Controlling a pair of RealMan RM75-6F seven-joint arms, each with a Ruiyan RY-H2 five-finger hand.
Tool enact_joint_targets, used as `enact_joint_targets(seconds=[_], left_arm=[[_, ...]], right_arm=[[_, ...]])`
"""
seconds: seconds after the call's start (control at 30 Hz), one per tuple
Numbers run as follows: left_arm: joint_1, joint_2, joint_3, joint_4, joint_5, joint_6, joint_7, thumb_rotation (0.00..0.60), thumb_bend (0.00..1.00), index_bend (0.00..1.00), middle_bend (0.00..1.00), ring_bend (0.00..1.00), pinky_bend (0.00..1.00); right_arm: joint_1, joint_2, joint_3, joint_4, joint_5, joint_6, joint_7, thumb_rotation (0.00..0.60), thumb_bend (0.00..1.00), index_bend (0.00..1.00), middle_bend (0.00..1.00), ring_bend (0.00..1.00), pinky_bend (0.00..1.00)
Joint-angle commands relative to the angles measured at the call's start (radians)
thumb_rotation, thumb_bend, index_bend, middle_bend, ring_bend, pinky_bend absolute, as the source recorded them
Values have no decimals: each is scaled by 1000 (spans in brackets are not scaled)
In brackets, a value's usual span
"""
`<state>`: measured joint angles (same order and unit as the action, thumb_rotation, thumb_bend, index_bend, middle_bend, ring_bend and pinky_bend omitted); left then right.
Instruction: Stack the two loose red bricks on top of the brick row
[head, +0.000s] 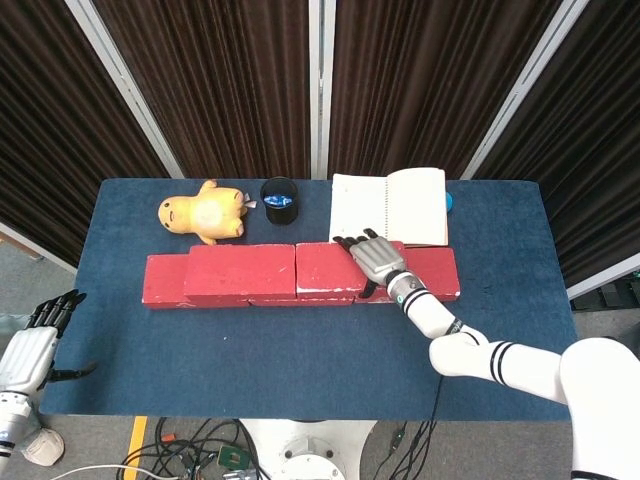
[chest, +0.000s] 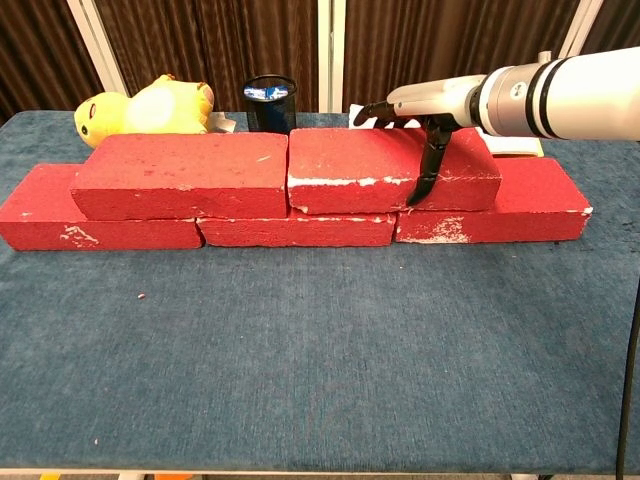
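Note:
Three red bricks form the bottom row (head: 160, 285) (chest: 490, 215) across the blue table. Two more red bricks lie on top of it, end to end. The left upper brick (head: 240, 270) (chest: 185, 172) rests free. My right hand (head: 375, 262) (chest: 425, 105) grips the right upper brick (head: 325, 268) (chest: 370, 165), fingers over its back edge and thumb down its front face. My left hand (head: 35, 345) hangs off the table's front left corner, fingers apart and holding nothing; the chest view does not show it.
Behind the bricks sit a yellow plush duck (head: 205, 214) (chest: 140, 108), a black cup (head: 280, 200) (chest: 270, 100) and an open notebook (head: 390, 207). A small blue object (head: 449, 203) peeks out at the notebook's right edge.

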<state>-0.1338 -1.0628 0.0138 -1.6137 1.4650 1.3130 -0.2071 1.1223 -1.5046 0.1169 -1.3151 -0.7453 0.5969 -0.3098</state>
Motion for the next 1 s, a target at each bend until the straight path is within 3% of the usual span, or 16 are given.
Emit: enact_joint_targets(seconds=[0.03, 1.0], left_arm=[[0, 0, 0, 1, 1, 0, -2, 600, 92, 0, 0, 0, 0], [-1, 0, 1, 9, -3, -10, -14, 600, 93, 0, 0, 0, 0]], right_arm=[[2, -2, -2, 1, 2, -1, -1, 600, 20, 0, 278, 282, 0], [26, -18, -18, 14, 29, -5, -8, 600, 19, 0, 270, 281, 0]])
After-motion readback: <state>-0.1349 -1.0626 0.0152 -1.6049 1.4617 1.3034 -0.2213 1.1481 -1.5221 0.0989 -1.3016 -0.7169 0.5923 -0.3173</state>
